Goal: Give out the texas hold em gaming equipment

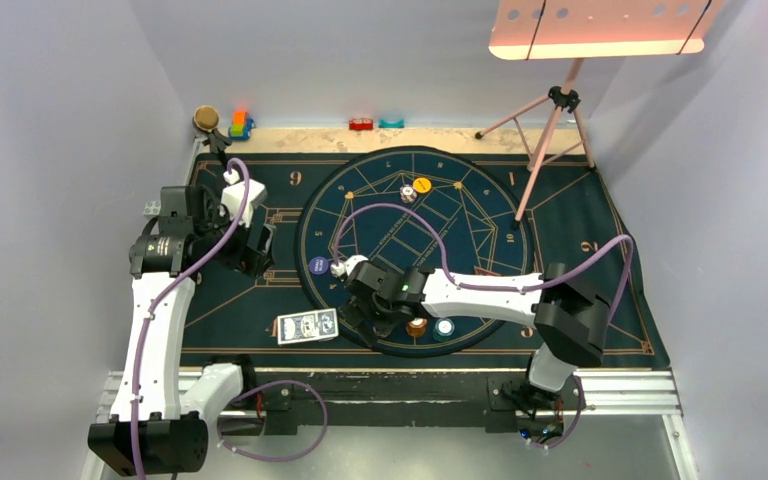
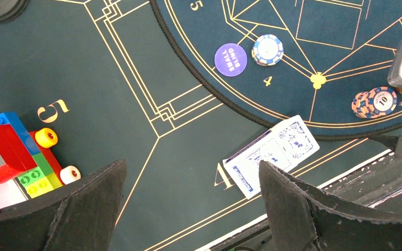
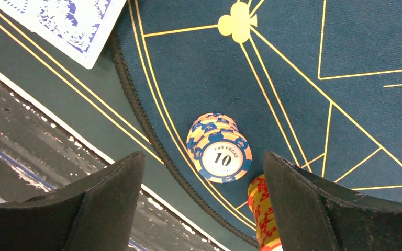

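At the near rim of the round mat (image 1: 480, 215) hangs the right gripper (image 3: 203, 156), jaws apart and empty. The left gripper (image 2: 192, 163), off the mat's left side, is likewise. Cards (image 1: 307, 326) lie just outside that rim. The "10" chip stack (image 3: 222, 157) sits just inside it, between the right jaws: descend centred, avoiding the yellow stack (image 3: 261, 209) beside it.
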